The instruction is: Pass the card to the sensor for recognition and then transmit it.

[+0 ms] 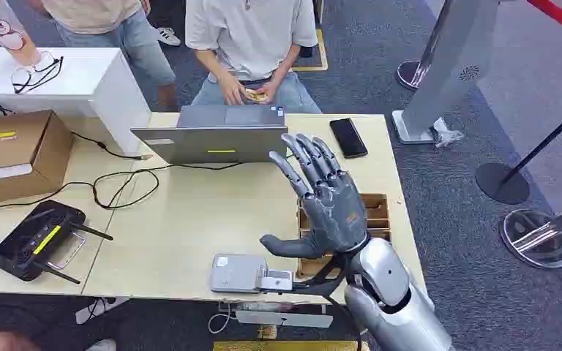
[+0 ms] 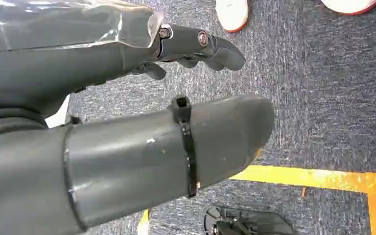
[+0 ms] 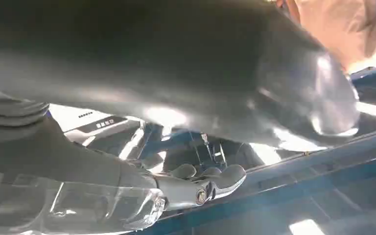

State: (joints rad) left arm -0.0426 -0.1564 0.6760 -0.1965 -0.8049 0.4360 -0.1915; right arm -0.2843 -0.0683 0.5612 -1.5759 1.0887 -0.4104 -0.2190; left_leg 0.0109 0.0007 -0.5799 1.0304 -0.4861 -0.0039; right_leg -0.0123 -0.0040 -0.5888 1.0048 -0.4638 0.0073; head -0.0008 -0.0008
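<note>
My right hand [image 1: 326, 201] is raised above the right part of the pale wooden table [image 1: 183, 227], fingers spread and pointing away from me, thumb out to the side, nothing in it. Just behind it sits a small wooden card box [image 1: 377, 213]. The silver sensor unit [image 1: 238, 272] lies at the table's near edge, below the thumb, with a small grey plate [image 1: 275, 280] on its right end. I cannot make out a card. In the right wrist view the hand [image 3: 176, 73] holds nothing. My left hand [image 2: 127, 147] hangs over blue carpet, its fingers [image 2: 200, 44] extended and apart from the thumb.
A grey laptop [image 1: 212, 135] and a black phone [image 1: 348, 137] lie at the far edge. A person [image 1: 252, 44] sits behind the laptop holding something small. A cardboard box [image 1: 15, 150], black remote controller and cables occupy the left. Stanchion bases [image 1: 538, 238] stand to the right.
</note>
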